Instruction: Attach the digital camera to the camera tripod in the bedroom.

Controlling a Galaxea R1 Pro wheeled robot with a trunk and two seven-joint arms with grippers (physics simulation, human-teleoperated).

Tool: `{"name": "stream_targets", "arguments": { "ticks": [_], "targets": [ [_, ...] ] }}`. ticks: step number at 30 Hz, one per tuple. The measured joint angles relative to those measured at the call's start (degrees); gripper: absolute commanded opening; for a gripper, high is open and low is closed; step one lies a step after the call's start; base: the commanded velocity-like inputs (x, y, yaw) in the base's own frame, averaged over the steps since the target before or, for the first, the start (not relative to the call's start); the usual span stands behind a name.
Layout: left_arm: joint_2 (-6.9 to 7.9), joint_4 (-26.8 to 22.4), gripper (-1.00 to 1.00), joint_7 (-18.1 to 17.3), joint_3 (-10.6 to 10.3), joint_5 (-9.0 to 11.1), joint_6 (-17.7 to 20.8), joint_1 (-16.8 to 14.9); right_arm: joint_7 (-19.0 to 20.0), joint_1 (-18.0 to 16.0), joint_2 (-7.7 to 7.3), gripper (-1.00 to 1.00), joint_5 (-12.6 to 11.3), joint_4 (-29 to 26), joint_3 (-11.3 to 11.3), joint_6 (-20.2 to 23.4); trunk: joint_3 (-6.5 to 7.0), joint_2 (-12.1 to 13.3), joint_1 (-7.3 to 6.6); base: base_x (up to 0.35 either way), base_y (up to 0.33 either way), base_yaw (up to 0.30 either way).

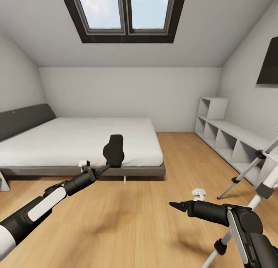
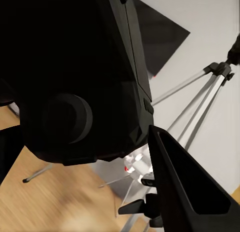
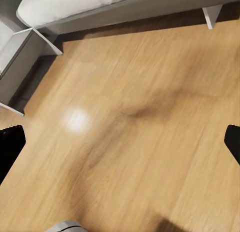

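Observation:
My left gripper is shut on the digital camera, a matte-black body held up in front of the bed's foot. In the left wrist view the digital camera looms large with its stubby lens barrel facing me, one of the fingers beside it. The camera tripod stands at the right, its silver legs with dark grey joints spread over the floor; the camera tripod also appears beyond the camera. My right gripper hovers open over bare floor left of the tripod, its fingertips far apart.
The grey-framed white bed fills the left and middle. White cubby shelves line the right wall under a dark TV. A small white wrist camera sits on my right arm. A skylight sits overhead.

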Motion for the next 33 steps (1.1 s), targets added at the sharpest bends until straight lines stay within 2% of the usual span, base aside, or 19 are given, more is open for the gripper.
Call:
{"name": "stream_targets", "arguments": {
  "ticks": [4, 33],
  "targets": [
    [0.03, 0.1, -1.00, 0.0, 0.1, 0.0, 0.0, 0.0, 0.0, 0.0, 0.14, 1.00, 0.0, 0.0, 0.0, 0.0, 0.89, 0.1, -0.10, 0.000, 0.000, 0.000],
    [-0.04, 1.7, -1.00, 0.0, 0.1, 0.2, 0.2, 0.0, 0.0, 0.0, 0.09, 1.00, 0.0, 0.0, 0.1, -0.3, 6.10, 11.7, -6.47, 0.000, 0.000, 0.000]
  ]
}}
